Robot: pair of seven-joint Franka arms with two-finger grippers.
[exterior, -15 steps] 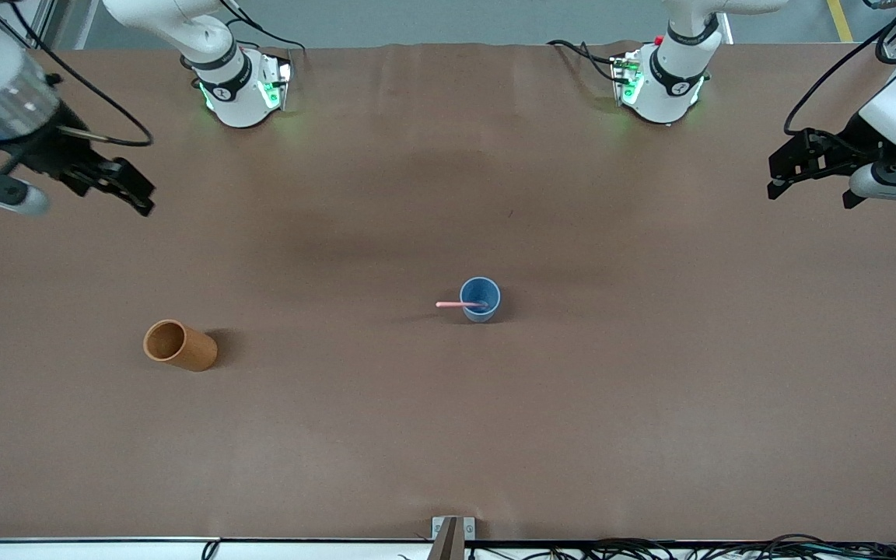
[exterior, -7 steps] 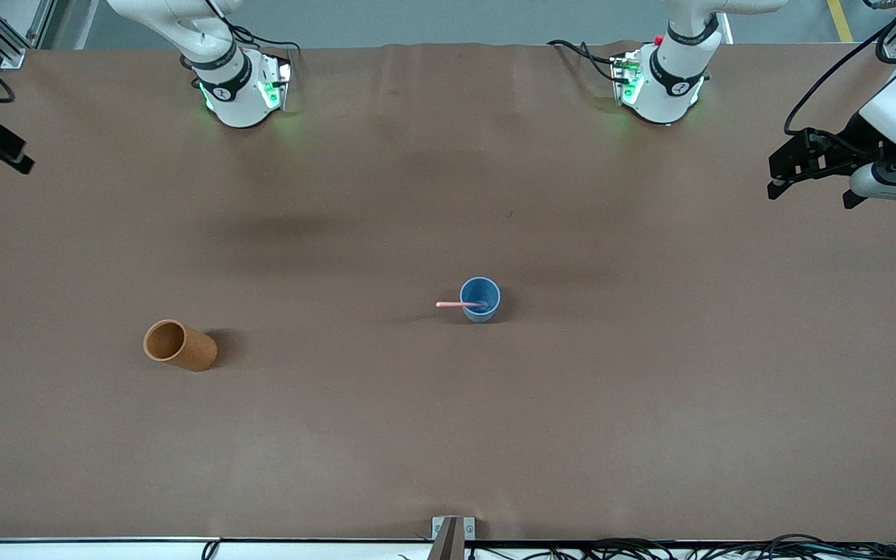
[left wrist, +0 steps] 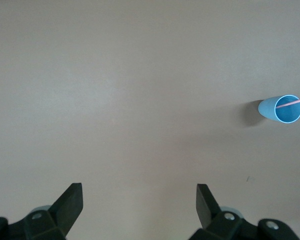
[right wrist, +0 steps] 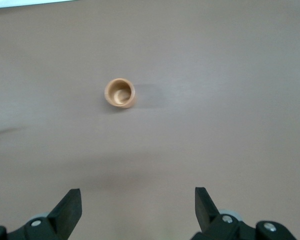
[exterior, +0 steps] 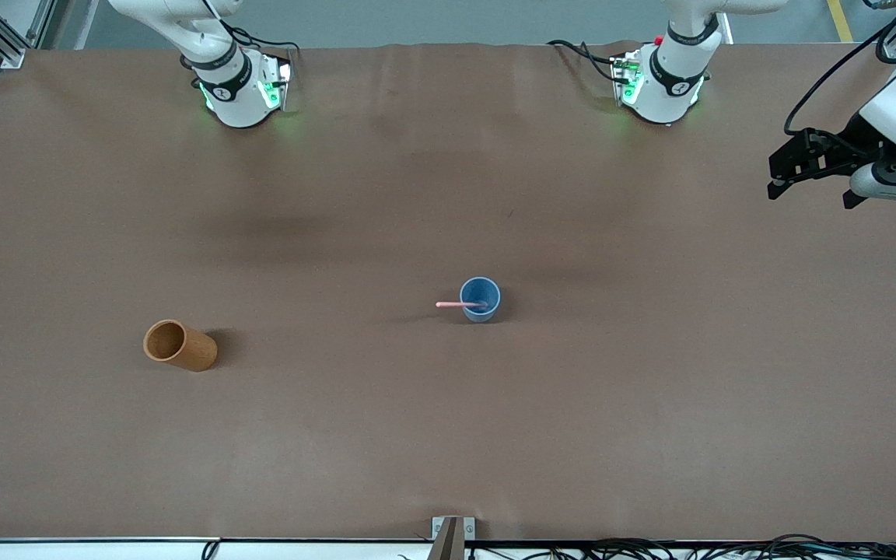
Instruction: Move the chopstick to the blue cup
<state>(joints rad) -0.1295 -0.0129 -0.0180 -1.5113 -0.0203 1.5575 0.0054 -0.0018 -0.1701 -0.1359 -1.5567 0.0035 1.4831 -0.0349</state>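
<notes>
Both grippers, left [left wrist: 139, 200] and right [right wrist: 138, 202], gape empty above the table while the thin pale pink chopstick [exterior: 460, 304] leans in the small light-blue round cup [exterior: 481, 299].

A matte brown surface [exterior: 650, 404] fills nearly the whole front view, its covering faintly creased and marked by soft shadows. Along its upper edge runs a strip of grey floor [exterior: 448, 22] with a yellow line [exterior: 840, 19]. Black cables [exterior: 697, 548] and a small metal bracket [exterior: 453, 529] sit at the lower edge. Lighting is even and diffuse.

The brown surface [exterior: 650, 404] carries a blue cup [exterior: 481, 300] mid-table and an orange cup [exterior: 180, 345] toward the right arm's end.
</notes>
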